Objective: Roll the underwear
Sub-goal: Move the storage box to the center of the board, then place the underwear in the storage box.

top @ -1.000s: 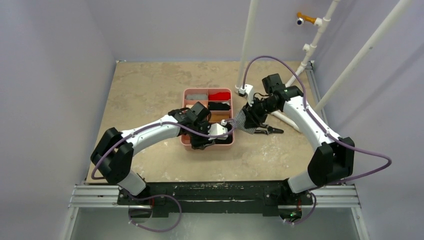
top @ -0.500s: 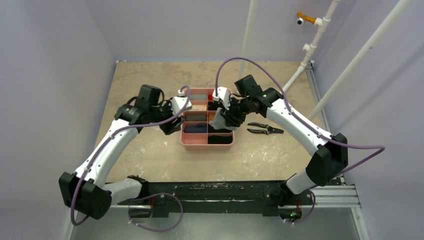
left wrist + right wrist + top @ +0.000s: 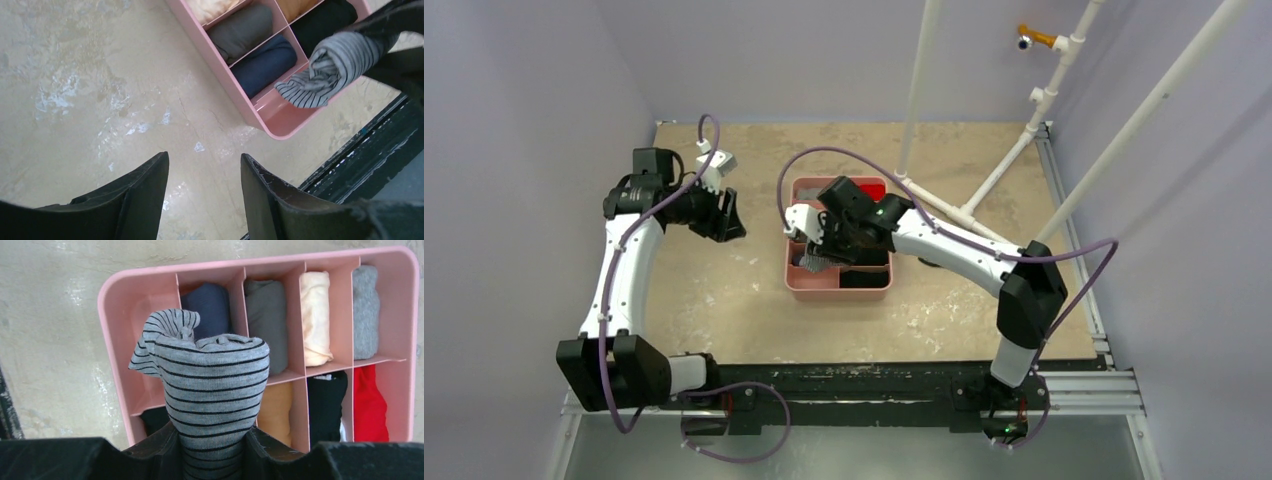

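Centre of top view: pink tray [image 3: 837, 291] sat mid-table, split into two rows of compartments.
Right gripper [image 3: 212, 450]: fingers pinched the striped underwear [image 3: 212, 385], which was bunched into a roll.
Striped underwear position: hung over the tray's lower-left corner compartment in top view, with pink floor showing under it. Couldn't tell whether its loose tail touched the tray.
Upper row, right wrist view: navy roll [image 3: 212, 302], dark grey roll [image 3: 267, 320], cream roll [image 3: 315, 320], light grey roll [image 3: 366, 310], one per compartment.
Lower row, right wrist view: red roll [image 3: 370, 405], black roll [image 3: 326, 405], orange roll [image 3: 277, 407], then black underwear [image 3: 152, 417] in the far-left compartment, mostly hidden behind the striped piece.
Left gripper [image 3: 204, 157]: fingers spread with nothing between them, over bare tabletop [image 3: 100, 75] at upper left of top view, well apart from the tray.
Edges: black rail [image 3: 854, 380] ran along the table's bottom edge in top view; purple walls closed the other sides.
Open room: bare tabletop left of and below the tray in top view. White pipes [image 3: 984, 185] stood at upper right, and the right arm crossed the tray's right side.
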Action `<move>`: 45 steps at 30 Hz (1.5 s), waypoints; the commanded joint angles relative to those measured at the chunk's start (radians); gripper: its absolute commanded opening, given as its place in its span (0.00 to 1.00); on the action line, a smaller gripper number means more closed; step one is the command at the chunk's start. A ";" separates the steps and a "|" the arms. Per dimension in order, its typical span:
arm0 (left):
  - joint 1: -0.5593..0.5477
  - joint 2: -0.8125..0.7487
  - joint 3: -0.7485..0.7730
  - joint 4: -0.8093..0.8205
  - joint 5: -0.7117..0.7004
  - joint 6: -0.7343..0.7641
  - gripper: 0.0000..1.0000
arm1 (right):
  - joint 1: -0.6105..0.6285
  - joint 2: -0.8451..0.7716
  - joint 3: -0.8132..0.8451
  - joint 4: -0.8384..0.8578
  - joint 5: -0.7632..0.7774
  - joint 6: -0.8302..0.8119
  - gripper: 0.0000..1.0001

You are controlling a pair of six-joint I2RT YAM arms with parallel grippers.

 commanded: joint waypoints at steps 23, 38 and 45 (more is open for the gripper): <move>0.078 0.079 0.062 -0.007 0.182 -0.103 0.54 | 0.219 0.100 -0.053 0.125 0.265 0.036 0.00; 0.079 0.090 0.063 -0.020 0.197 -0.087 0.54 | 0.220 0.193 0.052 0.064 0.137 0.016 0.00; 0.078 0.090 0.067 -0.029 0.208 -0.081 0.54 | 0.218 0.212 0.044 0.049 0.104 0.010 0.00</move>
